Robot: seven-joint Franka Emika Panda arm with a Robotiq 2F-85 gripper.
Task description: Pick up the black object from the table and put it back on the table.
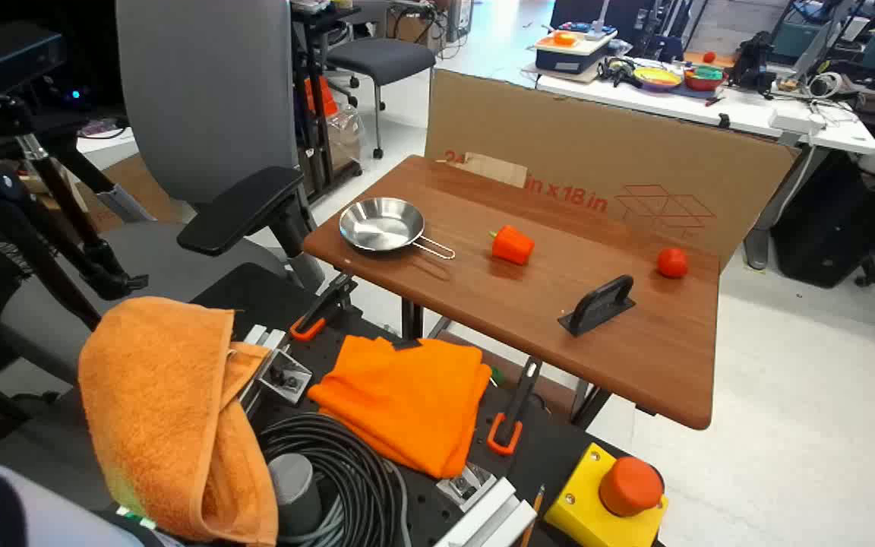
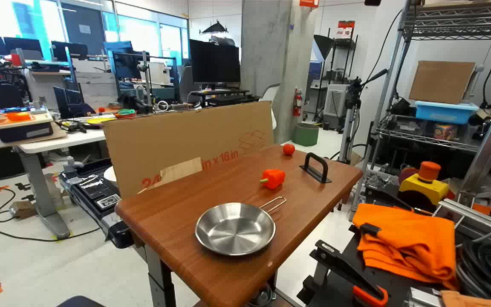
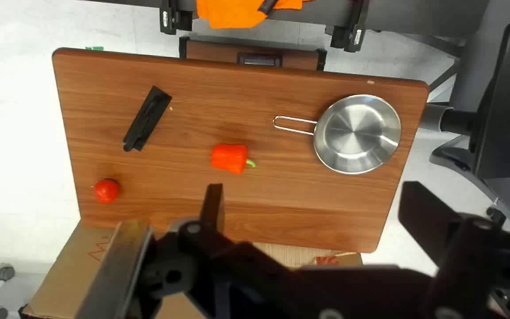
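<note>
Black object (image 3: 147,118) lying on table (image 3: 281,195), jaws standing wide

In the wrist view the gripper (image 3: 311,190) is showing its two fingers (image 3: 210,208) spread well apart, the jaws standing wide. The black object is resting toward one end of the table; in both exterior views it is sitting flat on its base, its loop handle rising upright. The pan (image 3: 357,134) is occupying the opposite end, its wire handle pointing back toward the black object's end. Between the two, the pepper (image 3: 229,158) is lying on its side, its green stem facing the pan's end. The tomato (image 3: 106,191) is sitting near the black object, just in from the table's short edge. Cardboard (image 1: 612,148) is standing along one long edge, while beyond the opposite long edge a cloth (image 1: 407,403) is lying folded
</note>
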